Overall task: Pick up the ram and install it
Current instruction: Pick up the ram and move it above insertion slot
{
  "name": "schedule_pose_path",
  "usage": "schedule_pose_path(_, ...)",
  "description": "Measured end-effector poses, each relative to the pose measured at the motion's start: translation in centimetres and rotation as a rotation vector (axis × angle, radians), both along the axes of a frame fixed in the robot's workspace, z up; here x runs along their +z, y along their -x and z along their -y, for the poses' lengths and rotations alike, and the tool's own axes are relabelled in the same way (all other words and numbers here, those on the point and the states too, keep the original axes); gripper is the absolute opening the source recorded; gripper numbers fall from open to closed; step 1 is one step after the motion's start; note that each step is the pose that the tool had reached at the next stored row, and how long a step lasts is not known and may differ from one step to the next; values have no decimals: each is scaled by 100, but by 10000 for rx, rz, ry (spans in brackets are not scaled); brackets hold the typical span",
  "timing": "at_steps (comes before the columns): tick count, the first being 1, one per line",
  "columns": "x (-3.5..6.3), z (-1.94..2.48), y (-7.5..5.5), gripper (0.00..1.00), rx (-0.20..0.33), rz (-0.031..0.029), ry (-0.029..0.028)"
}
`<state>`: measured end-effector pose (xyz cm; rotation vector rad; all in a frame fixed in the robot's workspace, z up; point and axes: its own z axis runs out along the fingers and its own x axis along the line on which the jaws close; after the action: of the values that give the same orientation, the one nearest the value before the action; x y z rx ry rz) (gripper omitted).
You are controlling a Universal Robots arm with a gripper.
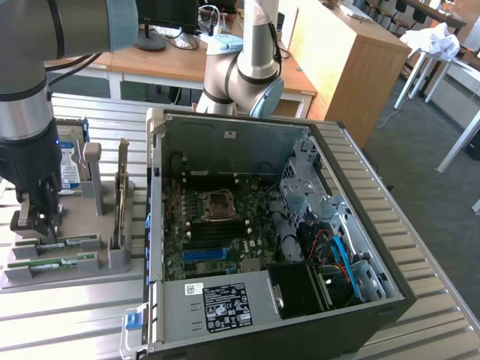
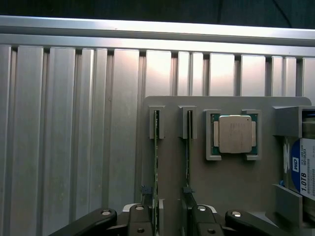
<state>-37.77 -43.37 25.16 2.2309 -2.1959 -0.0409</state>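
Two green ram sticks [image 1: 67, 241] [image 1: 64, 261] lie on edge in slots of a grey holder [image 1: 45, 279] at the exterior view's left. My gripper [image 1: 37, 225] stands open, low over about the middle of their length. In the wrist view both sticks are seen edge-on: one ram [image 2: 156, 162] runs in between my dark fingers [image 2: 140, 221], and the other ram [image 2: 188, 152] ends at the opposite finger. My gripper [image 2: 167, 219] holds nothing. The open computer case [image 1: 154, 225] shows its motherboard with black and blue memory slots [image 1: 206, 253].
The holder [image 2: 221, 182] also carries a square silver processor [image 2: 235, 133], a hard drive [image 2: 301, 169] and an upright card [image 1: 121, 191]. A second robot arm [image 1: 244, 75] stands behind the case. The ribbed metal table [image 1: 75, 322] surrounds the holder; desks and chairs stand beyond.
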Motion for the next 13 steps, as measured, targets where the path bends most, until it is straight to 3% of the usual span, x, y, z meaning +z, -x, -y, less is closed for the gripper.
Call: schedule_pose_path(13, -130, 0, 0, 36, 1, 0, 0)
